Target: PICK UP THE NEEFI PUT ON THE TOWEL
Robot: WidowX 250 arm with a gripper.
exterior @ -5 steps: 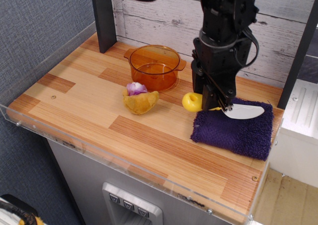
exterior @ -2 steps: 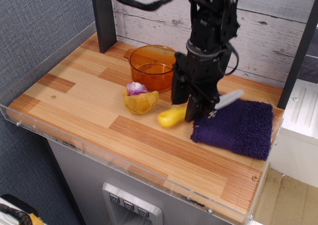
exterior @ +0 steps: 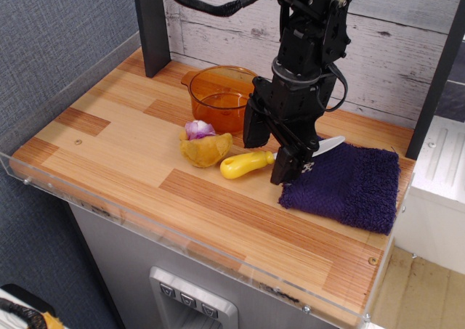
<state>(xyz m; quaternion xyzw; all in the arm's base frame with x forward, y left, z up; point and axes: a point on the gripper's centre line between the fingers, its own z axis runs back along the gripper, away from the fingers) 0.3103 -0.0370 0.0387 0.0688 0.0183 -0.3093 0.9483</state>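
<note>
The neefi (exterior: 246, 164) has a yellow handle that lies low over the wooden table (exterior: 131, 147), just right of the tan lump. Its white blade (exterior: 331, 144) points back-right and reaches the back-left corner of the dark purple towel (exterior: 352, 180). My black gripper (exterior: 270, 153) hangs straight down over the knife's middle. One finger stands on each side of the knife, and the jaws look spread. The part of the knife between the fingers is hidden.
An orange see-through pot (exterior: 224, 96) stands behind the gripper to the left. A tan lump topped with purple (exterior: 204, 146) sits just left of the knife handle. A dark post (exterior: 151, 24) stands at the back left. A clear rim edges the table front.
The gripper has moved left, off the towel, taking the knife with it. The knife has turned so the handle points left over the wood. The fingers look wider apart now.
</note>
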